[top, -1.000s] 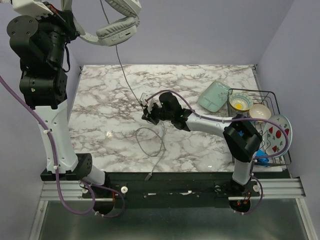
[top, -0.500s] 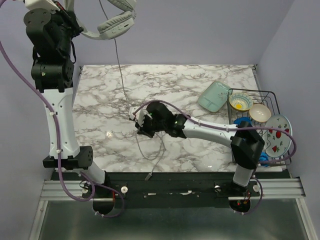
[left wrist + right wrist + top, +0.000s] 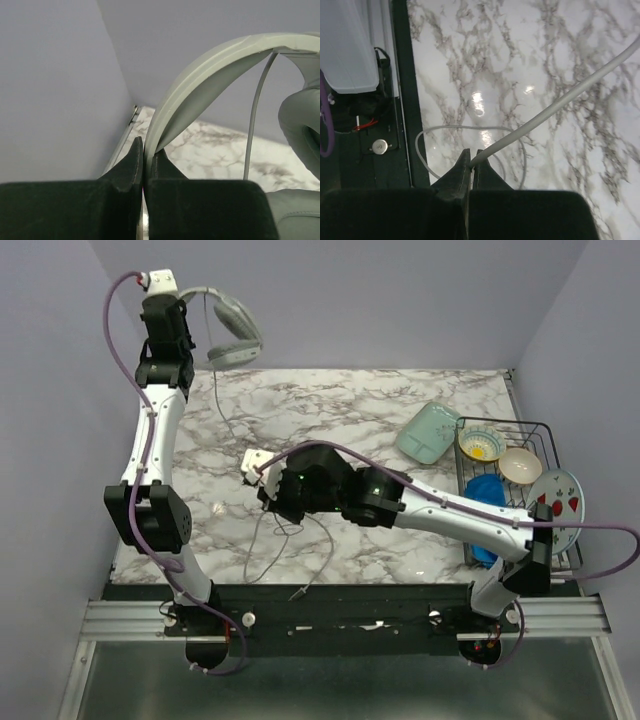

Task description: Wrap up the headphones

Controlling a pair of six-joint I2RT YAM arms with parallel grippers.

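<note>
We hold the headphones (image 3: 236, 332) up in the air, above the far left corner of the table (image 3: 420, 530). Our left gripper (image 3: 145, 157) is closed tight on the headband (image 3: 200, 75). In the left wrist view its 2 fingers (image 3: 127, 167) pinch the thin edge of the band. 1 earcup (image 3: 232, 352) hangs under the band, clear of the table top.

The cable (image 3: 560, 101) runs from the headphones down to the left half of the table. Our right gripper (image 3: 471, 161) is well up over that part, a bit nearer the middle. It is closed on the cable, and in the right wrist view the grey line comes out from between the 2 tips. The cable looks pulled straight there.

Past the right gripper, the rest of the cable lies loose in loops (image 3: 300, 540) on the table, toward its near edge. The plug (image 3: 297, 593) lies right at the near edge.

A wire rack (image 3: 545, 430) stands at the right edge of the table. It holds 2 bowls (image 3: 481, 445) and a spotted plate (image 3: 558, 502). A pale green tray (image 3: 428, 432) lies on the table just beside the rack.
</note>
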